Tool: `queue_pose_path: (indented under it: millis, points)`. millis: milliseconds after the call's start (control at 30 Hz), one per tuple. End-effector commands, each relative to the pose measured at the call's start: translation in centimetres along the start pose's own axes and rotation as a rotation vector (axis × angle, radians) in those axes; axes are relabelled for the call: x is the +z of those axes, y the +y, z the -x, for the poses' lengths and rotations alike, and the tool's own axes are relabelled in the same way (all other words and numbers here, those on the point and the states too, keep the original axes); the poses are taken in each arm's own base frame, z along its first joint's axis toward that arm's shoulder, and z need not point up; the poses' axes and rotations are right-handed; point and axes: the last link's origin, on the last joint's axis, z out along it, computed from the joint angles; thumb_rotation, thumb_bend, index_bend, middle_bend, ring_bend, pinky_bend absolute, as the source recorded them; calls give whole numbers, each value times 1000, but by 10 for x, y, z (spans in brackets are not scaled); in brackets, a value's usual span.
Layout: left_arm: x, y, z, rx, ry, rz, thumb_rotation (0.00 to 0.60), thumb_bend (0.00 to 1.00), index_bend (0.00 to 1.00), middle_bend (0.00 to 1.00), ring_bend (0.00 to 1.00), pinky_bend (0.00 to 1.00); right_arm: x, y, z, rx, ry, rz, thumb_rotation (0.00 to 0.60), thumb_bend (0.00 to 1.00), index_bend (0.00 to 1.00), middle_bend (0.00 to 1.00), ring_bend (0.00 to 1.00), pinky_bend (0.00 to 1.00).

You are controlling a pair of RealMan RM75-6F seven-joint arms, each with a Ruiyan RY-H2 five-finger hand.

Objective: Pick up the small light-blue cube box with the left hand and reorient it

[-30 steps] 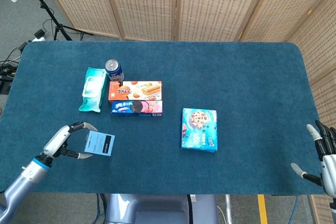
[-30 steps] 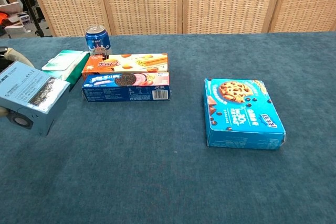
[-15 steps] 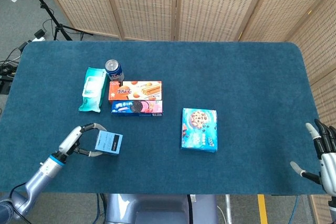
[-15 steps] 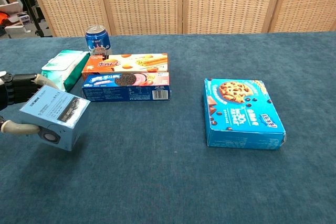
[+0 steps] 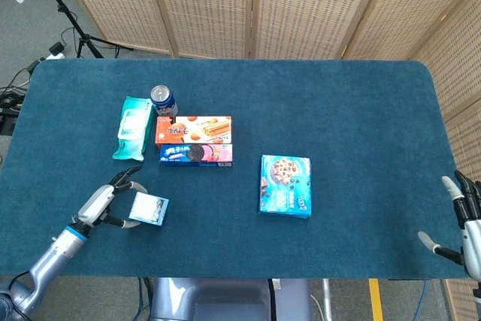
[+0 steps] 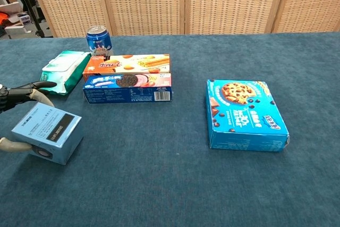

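The small light-blue cube box (image 5: 148,209) (image 6: 48,131) sits on the blue cloth near the front left edge, with its barcode face up and a round mark on its near side. My left hand (image 5: 105,202) (image 6: 20,92) is just left of it. The fingers (image 6: 37,85) are at the box's far side, while the thumb (image 6: 7,144) lies against the box's lower left side. My right hand (image 5: 466,229) hangs past the table's front right corner with its fingers apart and nothing in it. The chest view does not show it.
A blue cookie box (image 5: 285,186) (image 6: 245,114) lies flat at centre right. Behind the cube box are an orange biscuit box (image 5: 193,129), a blue Oreo box (image 5: 195,154), a blue can (image 5: 163,101) and a green wipes pack (image 5: 134,127).
The left hand carried the cube box inward and turned it, then lowered it to the cloth. Its fingers have opened away from the box's far side. The right hand has barely moved.
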Motion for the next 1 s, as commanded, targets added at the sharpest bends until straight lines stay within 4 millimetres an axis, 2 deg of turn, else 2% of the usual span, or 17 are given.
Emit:
queue_pose_path:
  millis: [33,200,367,433,500,633,767,1000]
  points:
    - [-14,3,-7,14,38,12,600,0,119,0,0,0,0,0,0,1,0,-1,600,0,0,0,0,0]
    - [-37,16,-17,115,50,54,600,0,108,0,0,0,-2,1,-3,10,8,1,600,0,0,0,0,0]
    - [-46,33,-18,247,21,53,600,0,106,0,0,0,-2,3,-5,16,11,2,600,0,0,0,0,0]
    - [-43,44,-17,330,11,56,600,0,106,0,0,0,-2,3,-5,18,9,1,600,0,0,0,0,0]
    - [-31,60,-11,462,-5,62,600,0,106,0,0,0,-2,3,-5,20,9,1,600,0,0,0,0,0]
    - [-17,83,-1,567,-18,-23,600,0,107,0,0,0,-2,5,-7,25,14,6,600,0,0,0,0,0]
    - [-5,91,6,609,-28,-110,600,0,106,0,0,0,-2,7,-7,29,14,9,600,0,0,0,0,0]
    - [11,90,14,629,-69,-185,600,0,106,0,0,0,-1,8,-8,34,15,13,600,0,0,0,0,0]
